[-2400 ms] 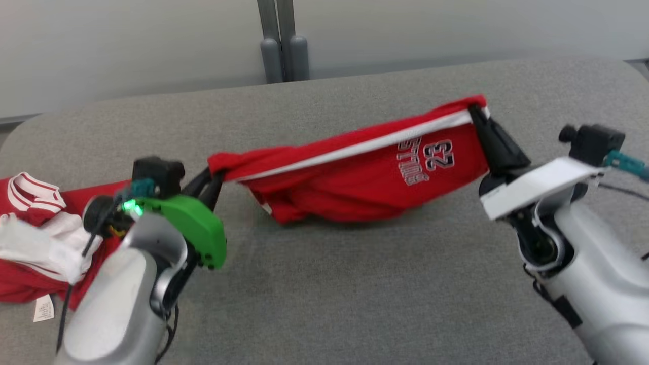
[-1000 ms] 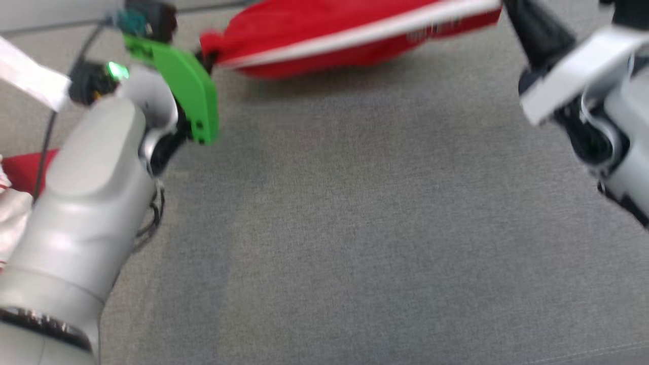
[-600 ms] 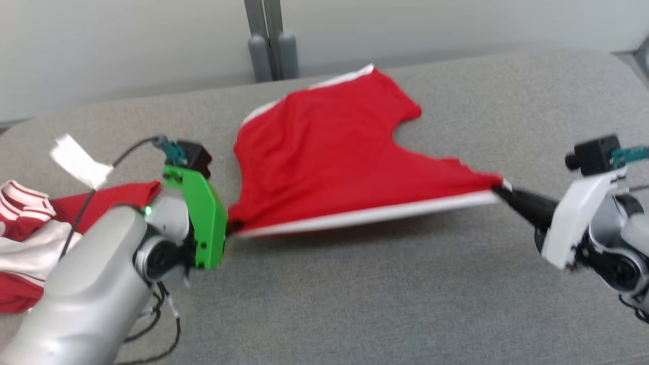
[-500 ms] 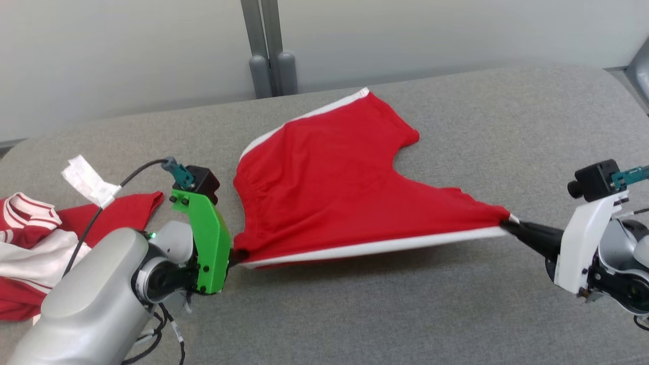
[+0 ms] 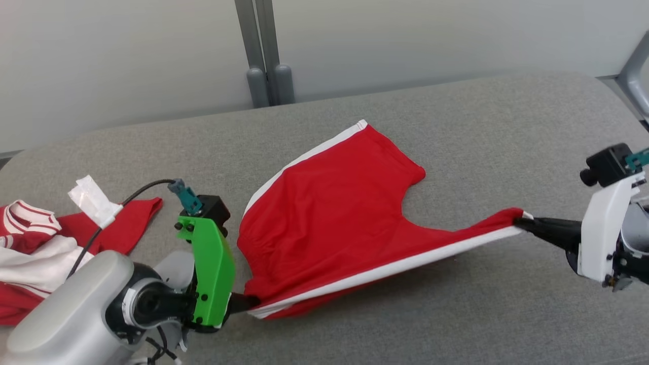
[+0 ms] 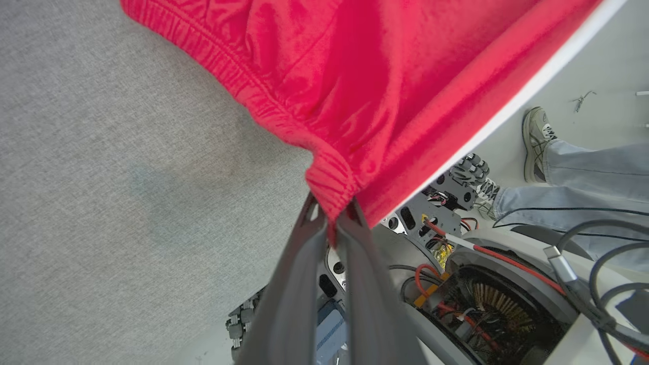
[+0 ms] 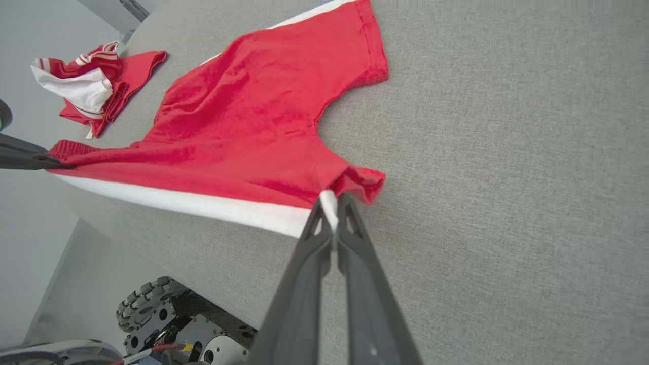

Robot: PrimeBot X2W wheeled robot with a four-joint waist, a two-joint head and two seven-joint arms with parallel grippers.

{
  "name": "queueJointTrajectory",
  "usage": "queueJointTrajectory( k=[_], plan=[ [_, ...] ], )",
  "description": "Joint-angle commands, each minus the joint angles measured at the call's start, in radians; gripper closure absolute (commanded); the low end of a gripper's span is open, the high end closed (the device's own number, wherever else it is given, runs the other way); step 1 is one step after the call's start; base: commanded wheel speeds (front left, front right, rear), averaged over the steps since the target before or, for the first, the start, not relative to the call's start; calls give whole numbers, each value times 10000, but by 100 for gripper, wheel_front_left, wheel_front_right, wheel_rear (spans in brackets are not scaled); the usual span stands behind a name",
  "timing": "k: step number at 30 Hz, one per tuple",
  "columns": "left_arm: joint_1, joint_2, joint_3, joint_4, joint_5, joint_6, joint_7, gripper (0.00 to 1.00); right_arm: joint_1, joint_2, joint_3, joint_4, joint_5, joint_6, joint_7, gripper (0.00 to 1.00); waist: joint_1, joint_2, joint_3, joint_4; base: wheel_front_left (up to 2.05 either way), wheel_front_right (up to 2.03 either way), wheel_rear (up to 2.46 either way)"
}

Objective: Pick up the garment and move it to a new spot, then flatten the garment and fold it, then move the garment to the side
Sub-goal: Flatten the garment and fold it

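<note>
Pinching red shorts: left tool, right tool.

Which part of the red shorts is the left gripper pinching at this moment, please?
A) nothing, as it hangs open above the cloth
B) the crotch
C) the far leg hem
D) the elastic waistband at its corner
D: in the left wrist view the left gripper is shut on the gathered elastic waistband of the red shorts, at the corner nearest the robot.

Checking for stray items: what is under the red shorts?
Grey table shows beneath the lifted near edge of the shorts. What lies under the flat far leg is covered.
</note>
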Motion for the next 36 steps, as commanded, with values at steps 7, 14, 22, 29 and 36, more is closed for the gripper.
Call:
queueJointTrajectory(
  k=[7,14,22,29,36],
  plan=[
    [-1405,-533,459,919,-877,440,1101,100,-1852,983,-598,1449,188,-22,1743,100,1,0,1730,784,0,0,0],
    [-2969,-1248,703,1928,-991,626,1523,100,-3684,1890,-876,3343,115,-20,3224,100,1,0,2763,1403,0,0,0],
    [-4543,-1704,901,2860,-668,805,1608,100,-5446,3016,-1080,4772,-434,-19,3654,100,1,0,3888,1825,0,0,0],
    [-5380,-2033,1023,3426,-501,760,1516,100,-6496,3632,-1111,5858,-909,-19,3598,100,1,0,4554,2071,0,0,0],
    [-5741,-2298,1115,3934,-426,616,1226,100,-7053,4140,-1131,6574,-1120,-17,3332,100,1,0,4841,2142,0,0,0]
  ],
)
